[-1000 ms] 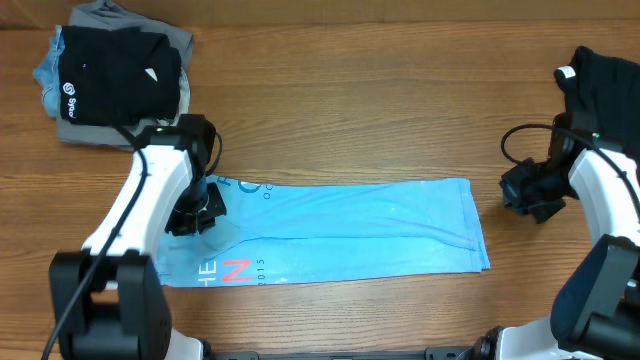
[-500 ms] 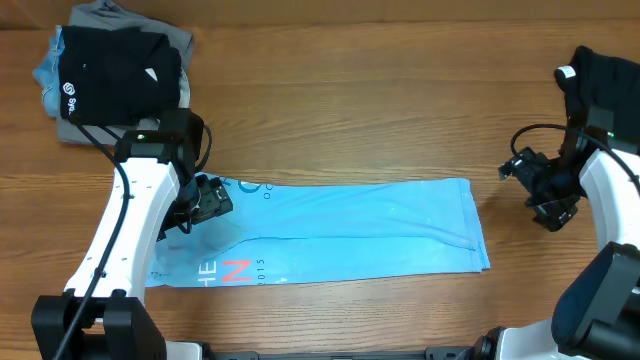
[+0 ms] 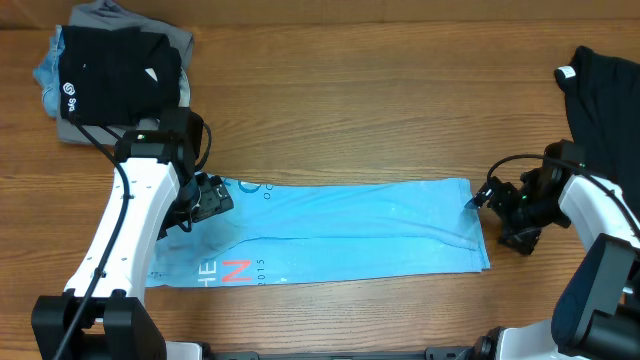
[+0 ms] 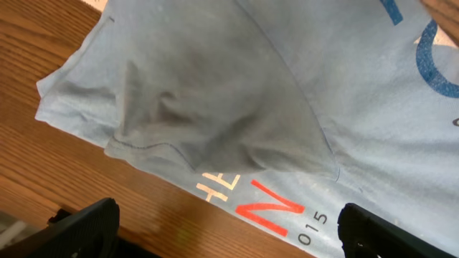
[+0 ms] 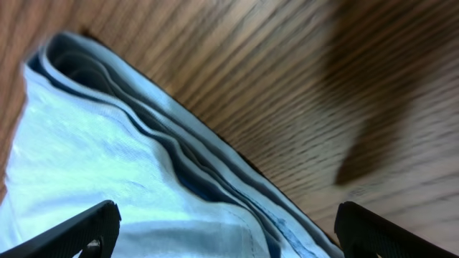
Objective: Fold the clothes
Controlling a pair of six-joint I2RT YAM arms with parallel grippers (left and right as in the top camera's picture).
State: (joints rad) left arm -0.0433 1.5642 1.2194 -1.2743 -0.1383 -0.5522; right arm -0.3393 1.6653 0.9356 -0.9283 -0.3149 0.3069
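At the left end of the light blue T-shirt (image 3: 330, 232), a long folded band lying flat on the wooden table (image 3: 350, 110), the left gripper (image 3: 208, 198) hangs spread wide and empty. At its right end the right gripper (image 3: 492, 197) is likewise spread. Soft, light, limp knit; probably best pinched at the layered end corners.

surface: wooden table (image 3: 340, 120) | colour: mid-brown | grain: runs left to right in overhead view
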